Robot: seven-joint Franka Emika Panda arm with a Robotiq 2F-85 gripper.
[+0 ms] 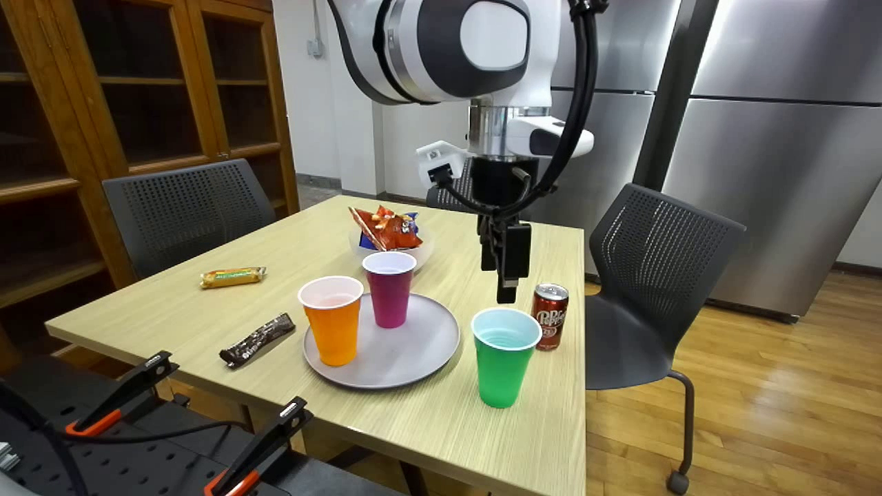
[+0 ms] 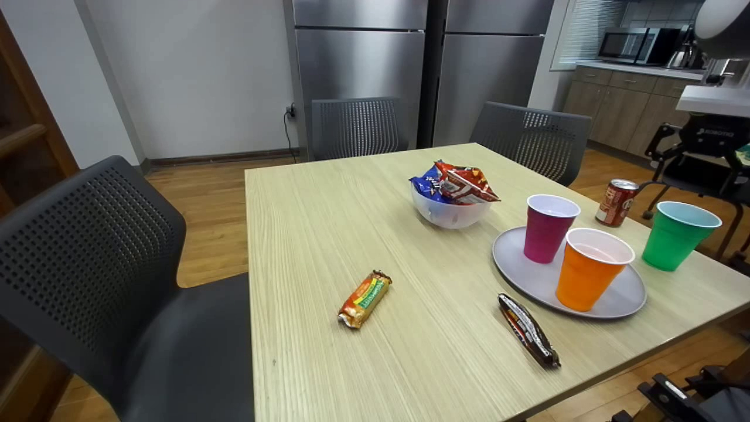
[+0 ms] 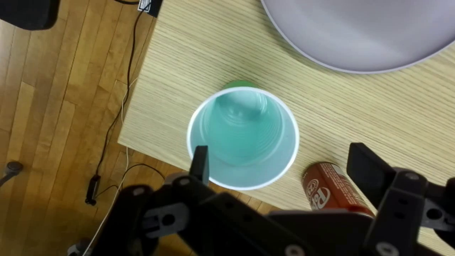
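Observation:
My gripper (image 3: 279, 153) is open and empty, its two black fingers wide apart. It also shows in an exterior view (image 1: 506, 279), hanging above the right part of the table. In the wrist view one finger overlaps the rim of the green cup (image 3: 245, 131), and a red-brown soda can (image 3: 330, 188) lies between the fingers from this angle. In both exterior views the green cup (image 1: 503, 372) and the can (image 2: 616, 202) stand upright on the table. A grey plate (image 1: 431, 337) beside them bears an orange cup (image 1: 334, 334) and a purple cup (image 1: 390, 300).
A translucent bowl (image 2: 451, 215) holds red and blue snack bags (image 2: 466, 183). A gold-wrapped bar (image 2: 364, 299) and a dark-wrapped bar (image 2: 529, 331) lie on the table (image 1: 544, 434). Chairs (image 1: 661, 255) stand around it. Black clamps (image 1: 127, 393) are near the front edge.

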